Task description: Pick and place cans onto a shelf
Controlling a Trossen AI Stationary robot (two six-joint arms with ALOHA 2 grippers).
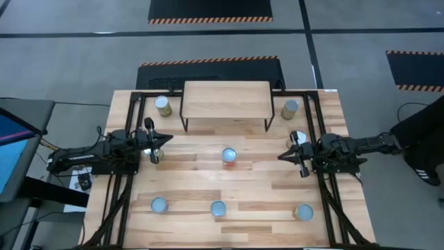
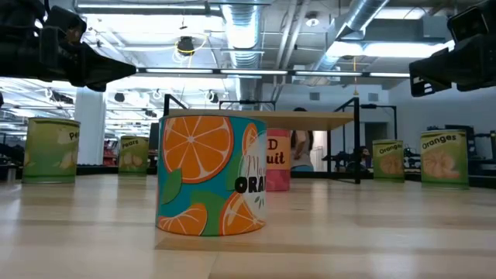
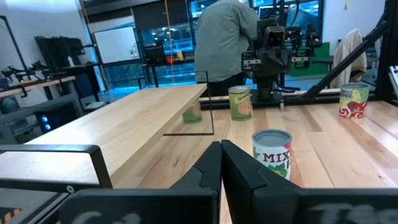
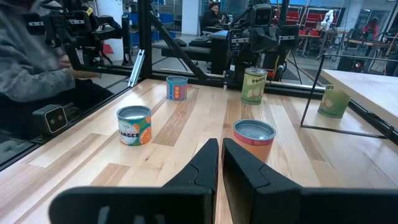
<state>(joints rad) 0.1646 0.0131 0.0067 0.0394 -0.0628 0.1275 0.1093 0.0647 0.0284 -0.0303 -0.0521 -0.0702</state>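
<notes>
Several cans stand upright on their bases on the wooden tabletop: one at the middle (image 1: 229, 155), three along the near edge (image 1: 218, 208), and one at each end of the shelf (image 1: 163, 105). The shelf (image 1: 226, 101), a light wood top on thin black legs, stands at the far middle; a green-labelled can (image 4: 334, 99) stands beside each end of it. My left gripper (image 1: 166, 140) is shut and points level toward the middle can (image 3: 272, 152) from the table's left. My right gripper (image 1: 283, 155) is slightly open and faces the same can (image 4: 254, 138) from the right. Neither holds anything.
Black frame rails (image 1: 132, 173) run along both table sides beneath the arms. In the low view an orange-labelled can (image 2: 211, 174) stands closest, at the near edge. Bare wood lies between the grippers and the shelf. A person (image 3: 224, 37) stands beyond the table's right side.
</notes>
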